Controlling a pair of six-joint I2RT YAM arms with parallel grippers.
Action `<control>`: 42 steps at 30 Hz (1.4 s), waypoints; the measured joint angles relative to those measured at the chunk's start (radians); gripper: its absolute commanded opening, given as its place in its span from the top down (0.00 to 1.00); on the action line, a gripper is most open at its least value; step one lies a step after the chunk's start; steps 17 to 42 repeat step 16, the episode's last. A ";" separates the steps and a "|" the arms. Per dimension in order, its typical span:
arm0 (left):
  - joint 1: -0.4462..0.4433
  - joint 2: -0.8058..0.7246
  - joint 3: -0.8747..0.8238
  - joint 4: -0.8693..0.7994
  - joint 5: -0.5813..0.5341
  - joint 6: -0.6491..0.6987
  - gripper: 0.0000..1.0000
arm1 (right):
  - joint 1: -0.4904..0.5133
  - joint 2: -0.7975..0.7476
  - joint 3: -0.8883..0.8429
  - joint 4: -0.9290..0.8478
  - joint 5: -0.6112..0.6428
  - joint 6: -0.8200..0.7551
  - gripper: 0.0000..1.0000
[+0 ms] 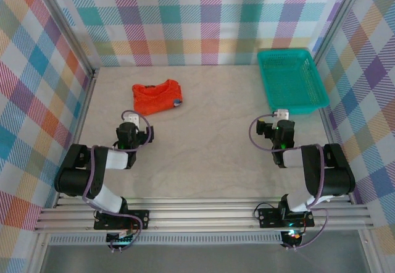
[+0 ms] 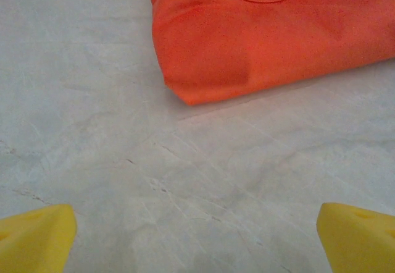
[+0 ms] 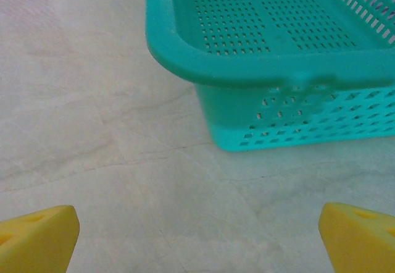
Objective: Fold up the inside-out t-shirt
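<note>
The orange-red inside-out t-shirt point(image 1: 157, 97) lies bunched into a compact bundle on the table at the back left, with a small dark and blue spot at its right edge. In the left wrist view the t-shirt point(image 2: 271, 35) fills the top, its collar seam showing. My left gripper point(image 1: 131, 122) sits just in front of it, open, with its yellow fingertips point(image 2: 34, 239) wide apart over bare table. Over on the right, my right gripper point(image 1: 281, 116) is open too, its yellow fingertips point(image 3: 37, 239) spread with nothing between them.
A teal perforated basket point(image 1: 291, 79) stands at the back right, and its near corner point(image 3: 247, 69) is close ahead of the right gripper. Plaid walls and metal posts enclose the pale table point(image 1: 210, 143). The stretch between the arms is bare.
</note>
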 measured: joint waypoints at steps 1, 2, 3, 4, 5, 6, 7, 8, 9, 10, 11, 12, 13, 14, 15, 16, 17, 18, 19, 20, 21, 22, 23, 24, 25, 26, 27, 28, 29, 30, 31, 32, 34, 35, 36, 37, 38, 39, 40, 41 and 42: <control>0.000 0.002 0.000 0.010 0.003 0.000 0.00 | 0.000 0.000 0.000 0.003 -0.002 0.000 0.00; 0.001 0.002 0.000 0.022 0.003 0.000 0.00 | 0.000 0.000 0.000 0.006 -0.002 0.000 0.00; 0.002 0.002 0.000 0.032 0.008 0.000 0.00 | 0.000 0.000 0.000 0.009 -0.004 0.000 0.01; 0.004 0.002 0.002 0.035 0.010 0.000 0.00 | 0.000 0.000 0.000 0.010 -0.005 0.000 0.00; 0.006 0.002 0.002 0.039 0.012 -0.001 0.00 | 0.000 0.000 0.000 0.012 -0.006 0.000 0.00; 0.008 0.002 0.002 0.041 0.015 -0.001 0.00 | 0.000 0.000 0.000 0.013 -0.006 0.000 0.00; 0.009 0.002 0.002 0.043 0.018 -0.003 0.00 | 0.000 0.000 0.000 0.014 -0.008 0.000 0.00; 0.009 0.002 0.002 0.047 0.019 -0.004 0.00 | 0.000 0.000 0.000 0.013 -0.009 0.000 0.00; 0.009 0.002 0.002 0.052 0.020 -0.004 0.00 | 0.000 0.000 0.000 0.013 -0.009 0.000 0.00; 0.009 0.002 0.002 0.056 0.022 -0.004 0.00 | 0.000 0.000 0.000 0.013 -0.010 0.000 0.00; 0.009 0.002 0.002 0.058 0.022 -0.004 0.00 | 0.000 0.000 0.000 0.013 -0.012 0.000 0.01; 0.009 0.002 0.002 0.060 0.023 -0.004 0.00 | -0.002 0.000 0.000 0.012 -0.016 0.000 0.00; 0.009 0.002 0.002 0.060 0.026 -0.005 0.00 | -0.006 0.000 0.000 0.012 -0.020 0.002 0.00; 0.009 0.002 0.002 0.061 0.026 -0.007 0.00 | -0.008 0.000 0.000 0.012 -0.027 0.003 0.01; 0.009 0.002 0.002 0.061 0.026 -0.008 0.00 | -0.011 0.000 0.000 0.012 -0.030 0.003 0.00; 0.009 0.002 0.002 0.061 0.026 -0.008 0.00 | -0.013 0.000 0.000 0.012 -0.032 0.003 0.00; 0.009 0.002 0.002 0.061 0.026 -0.008 0.00 | -0.013 0.000 0.000 0.012 -0.032 0.003 0.00; 0.009 0.002 0.002 0.061 0.026 -0.008 0.00 | -0.013 0.000 0.000 0.012 -0.032 0.003 0.00; 0.009 0.002 0.002 0.061 0.026 -0.008 0.00 | -0.013 0.000 0.000 0.012 -0.032 0.003 0.00; 0.009 0.002 0.002 0.061 0.026 -0.008 0.00 | -0.013 0.000 0.000 0.012 -0.032 0.003 0.00; 0.009 0.002 0.002 0.061 0.026 -0.008 0.00 | -0.013 0.000 0.000 0.012 -0.032 0.003 0.00; 0.009 0.002 0.002 0.061 0.026 -0.008 0.00 | -0.013 0.000 0.000 0.012 -0.032 0.003 0.00; 0.009 0.002 0.002 0.061 0.026 -0.008 0.00 | -0.013 0.000 0.000 0.012 -0.032 0.003 0.00; 0.009 0.002 0.002 0.061 0.026 -0.008 0.00 | -0.013 0.000 0.000 0.012 -0.032 0.003 0.00; 0.009 0.002 0.002 0.061 0.026 -0.008 0.00 | -0.013 0.000 0.000 0.012 -0.032 0.003 0.00; 0.009 0.002 0.002 0.061 0.026 -0.008 0.00 | -0.013 0.000 0.000 0.012 -0.032 0.003 0.00; 0.009 0.002 0.002 0.061 0.026 -0.008 0.00 | -0.013 0.000 0.000 0.012 -0.032 0.003 0.00; 0.009 0.002 0.002 0.061 0.026 -0.008 0.00 | -0.013 0.000 0.000 0.012 -0.032 0.003 0.00; 0.009 0.002 0.002 0.061 0.026 -0.008 0.00 | -0.013 0.000 0.000 0.012 -0.032 0.003 0.00; 0.009 0.002 0.002 0.061 0.026 -0.008 0.00 | -0.013 0.000 0.000 0.012 -0.032 0.003 0.00; 0.009 0.002 0.002 0.061 0.026 -0.008 0.00 | -0.013 0.000 0.000 0.012 -0.032 0.003 0.00; 0.009 0.002 0.002 0.061 0.026 -0.008 0.00 | -0.013 0.000 0.000 0.012 -0.032 0.003 0.00; 0.009 0.002 0.002 0.061 0.026 -0.008 0.00 | -0.013 0.000 0.000 0.012 -0.032 0.003 0.00; 0.009 0.002 0.002 0.061 0.026 -0.008 0.00 | -0.013 0.000 0.000 0.012 -0.032 0.003 0.00; 0.009 0.002 0.002 0.061 0.026 -0.008 0.00 | -0.013 0.000 0.000 0.012 -0.032 0.003 0.00; 0.009 0.002 0.002 0.061 0.026 -0.008 0.00 | -0.013 0.000 0.000 0.012 -0.032 0.003 0.00; 0.009 0.002 0.002 0.061 0.026 -0.008 0.00 | -0.013 0.000 0.000 0.012 -0.032 0.003 0.00; 0.009 0.002 0.002 0.061 0.026 -0.008 0.00 | -0.013 0.000 0.000 0.012 -0.032 0.003 0.00; 0.009 0.002 0.002 0.061 0.026 -0.008 0.00 | -0.013 0.000 0.000 0.012 -0.032 0.003 0.00; 0.009 0.002 0.002 0.061 0.026 -0.008 0.00 | -0.013 0.000 0.000 0.012 -0.032 0.003 0.00; 0.009 0.002 0.002 0.061 0.026 -0.008 0.00 | -0.013 0.000 0.000 0.012 -0.032 0.003 0.00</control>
